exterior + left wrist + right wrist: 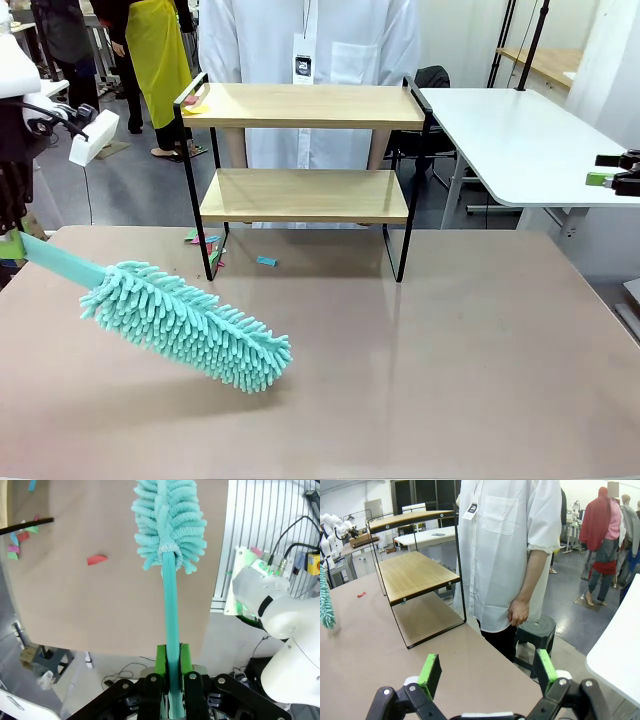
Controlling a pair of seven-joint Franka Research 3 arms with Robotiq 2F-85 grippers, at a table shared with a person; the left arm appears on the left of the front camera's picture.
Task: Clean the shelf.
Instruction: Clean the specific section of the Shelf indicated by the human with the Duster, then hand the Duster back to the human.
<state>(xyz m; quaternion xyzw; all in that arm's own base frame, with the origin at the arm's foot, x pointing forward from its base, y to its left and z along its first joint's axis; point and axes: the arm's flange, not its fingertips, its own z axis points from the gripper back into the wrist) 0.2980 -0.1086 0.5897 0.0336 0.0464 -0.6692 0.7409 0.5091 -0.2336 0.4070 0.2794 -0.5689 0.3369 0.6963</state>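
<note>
The shelf (305, 195), two light wooden boards in a thin black frame, stands at the far middle of the beige table; it also shows as the shelf (415, 570) in the right wrist view. My left gripper (170, 655) is shut on the teal handle of a fluffy teal duster (185, 325). The duster head (170, 520) hangs low over the table's left front, apart from the shelf. My right gripper (487, 672) is open and holds nothing; it hovers at the table's far right edge as the right gripper (605, 170).
A person in a white shirt (505, 555) stands right behind the shelf. Small coloured paper scraps (265, 261) lie on the table by the shelf's left leg, and some sit on the top board's left end (193, 105). A white table (520, 140) stands at the right.
</note>
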